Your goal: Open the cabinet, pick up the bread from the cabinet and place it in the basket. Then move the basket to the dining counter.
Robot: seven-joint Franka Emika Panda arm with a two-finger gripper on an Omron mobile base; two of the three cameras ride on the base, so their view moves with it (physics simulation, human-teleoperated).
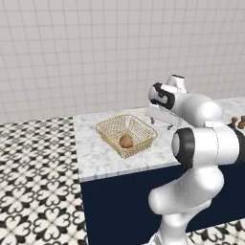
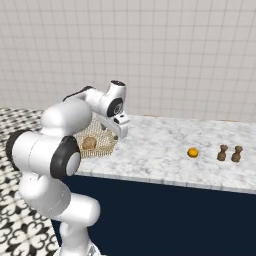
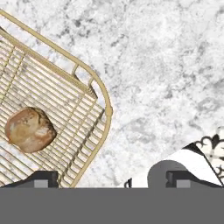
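Bench (image 1: 100,158): marble top, navy base.
Basket (image 1: 143,128) on bench near left end, roll (image 1: 126,141) inside.
Claw (image 3: 111,179) released, fingers straddling basket rim.
Risk: retreating claw snags wire rim, drags basket toward bench edge.

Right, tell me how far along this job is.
Done, by the look of it: the bread lies inside the basket, and the basket sits on the marble dining counter. In hand: nothing is held; the gripper stands open above the basket's rim, one finger over the mesh and the other over the marble. Left: seemingly nothing beyond drawing the arm away.
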